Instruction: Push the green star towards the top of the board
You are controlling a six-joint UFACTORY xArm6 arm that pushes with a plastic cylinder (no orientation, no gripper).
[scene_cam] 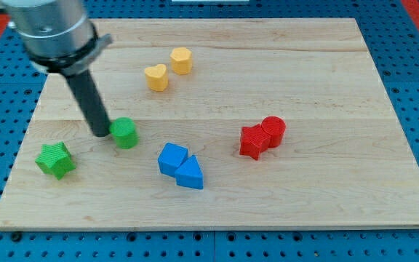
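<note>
The green star (55, 160) lies near the board's left edge, toward the view's bottom left. My tip (100, 134) touches the board just left of a green rounded block (125, 133), almost against it. The tip is up and to the right of the green star, with a gap between them. The dark rod rises from the tip toward the view's top left, up to the grey arm body.
A yellow heart (156, 76) and a yellow hexagon-like block (182, 60) sit near the top middle. A blue block (172, 159) and a blue triangle (190, 174) touch at the bottom middle. A red star (254, 141) and a red cylinder (273, 129) touch at the right. The wooden board (340, 87) lies on a blue pegboard.
</note>
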